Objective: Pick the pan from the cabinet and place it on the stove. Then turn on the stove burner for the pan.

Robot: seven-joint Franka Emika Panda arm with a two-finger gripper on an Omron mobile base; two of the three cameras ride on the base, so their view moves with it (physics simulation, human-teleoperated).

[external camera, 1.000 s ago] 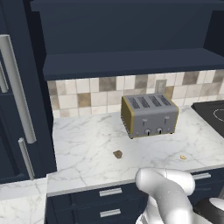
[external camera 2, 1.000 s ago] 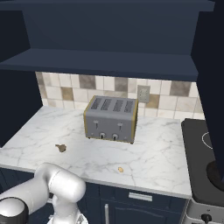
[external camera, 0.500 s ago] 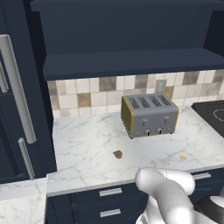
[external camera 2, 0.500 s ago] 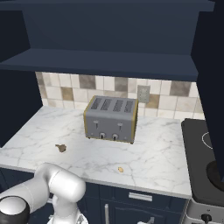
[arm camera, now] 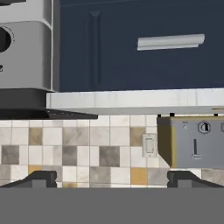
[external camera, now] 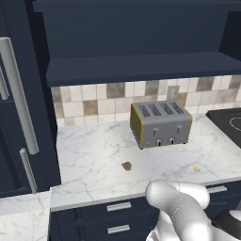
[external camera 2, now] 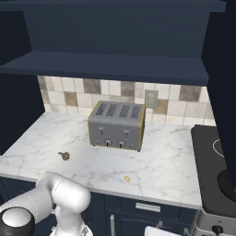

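The stove (external camera: 229, 123) is cut off by the right edge in the left base view. In the hand view, the toaster (arm camera: 197, 142), beyond the right jaw, runs off the right edge. Two specks (external camera: 126, 165) on the tabletop (external camera: 99, 164) are too small to identify.

Home kitchen, marble counter (external camera: 94, 164), tiled backsplash (external camera 2: 73, 92), toaster (external camera: 161, 124), navy drawers (external camera: 113, 221), stove (external camera: 228, 123)

Arm (external camera: 181, 207) folded low; tool (arm camera: 112, 179) spread wide (nothing gripped).
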